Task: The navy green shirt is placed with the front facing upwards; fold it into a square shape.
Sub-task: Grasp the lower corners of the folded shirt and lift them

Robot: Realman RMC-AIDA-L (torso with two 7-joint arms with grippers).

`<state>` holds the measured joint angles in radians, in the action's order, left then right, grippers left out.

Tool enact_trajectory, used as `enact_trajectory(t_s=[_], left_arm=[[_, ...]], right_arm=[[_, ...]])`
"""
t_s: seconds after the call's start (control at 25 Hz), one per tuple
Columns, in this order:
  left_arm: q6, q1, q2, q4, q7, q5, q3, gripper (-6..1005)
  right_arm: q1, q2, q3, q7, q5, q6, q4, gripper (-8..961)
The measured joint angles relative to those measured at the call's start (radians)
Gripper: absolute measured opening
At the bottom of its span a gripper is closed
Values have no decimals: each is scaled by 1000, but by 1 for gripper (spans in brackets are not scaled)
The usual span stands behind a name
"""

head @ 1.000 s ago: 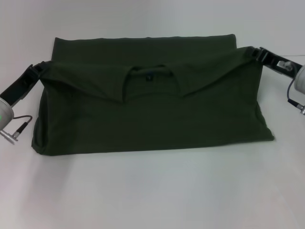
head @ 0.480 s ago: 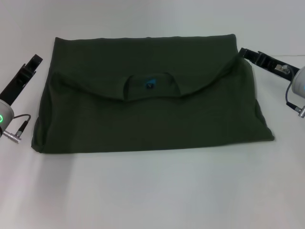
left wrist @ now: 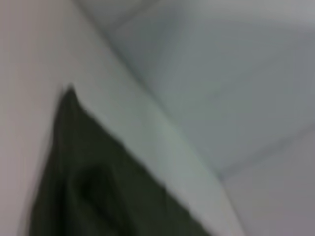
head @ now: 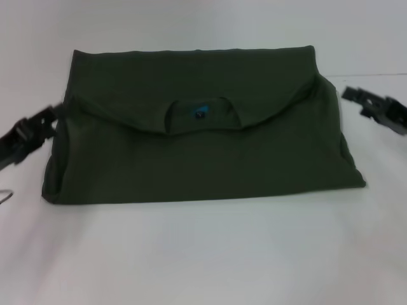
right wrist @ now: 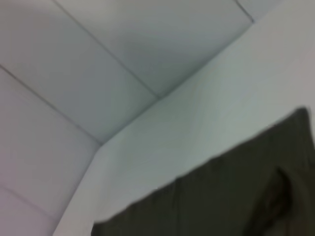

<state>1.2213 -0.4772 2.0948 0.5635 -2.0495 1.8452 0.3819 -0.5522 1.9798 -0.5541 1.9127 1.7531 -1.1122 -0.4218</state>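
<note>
— Where is the shirt (head: pixel 203 127)?
— We see it flat on the white table (head: pixel 203 254), mid-frame, folded.
— And the grippers?
— Left gripper (head: pixel 38 124) at the left edge, right gripper (head: pixel 365 101) at the right. We cannot tell if they are apart or together.

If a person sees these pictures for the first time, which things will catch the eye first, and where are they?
The eye goes first to the navy green shirt, lying folded into a wide band across the middle of the white table, with its collar and small neck label facing up. Next come the two dark grippers at its sides: the left gripper close to the shirt's left edge, and the right gripper apart from its right edge.
</note>
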Motion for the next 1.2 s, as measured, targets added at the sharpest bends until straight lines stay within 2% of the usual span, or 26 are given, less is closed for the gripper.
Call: enact_trajectory(t_s=[0.08,0.16,0.28,0.36,0.68,0.96,1.2], left_arm=[[76,12,-19,67,-72,119,3,739],[145,7,-38,111,-90,223,-7,766],[202,-20,-61,157,-118,365,-20,766],[198,-42,-68,174,-121,443,-18,765],[100,-63,-68,171,-58,497,1,765],[53,-61,-53,167,-53,502,113,766],[34,-59,-49,165,-51,511,138,765]], right_arm=[[31,-14,-24,6,7,-36,-1,939],[53,-27,-46,9,46,-70,-2,940],[59,-31,-48,15,80,-85,-2,942],[64,-31,-49,16,104,-93,-2,943],[67,-24,-46,16,127,-94,-3,944],[66,-23,-46,15,128,-87,-3,943],[64,-22,-49,14,128,-86,-2,943]])
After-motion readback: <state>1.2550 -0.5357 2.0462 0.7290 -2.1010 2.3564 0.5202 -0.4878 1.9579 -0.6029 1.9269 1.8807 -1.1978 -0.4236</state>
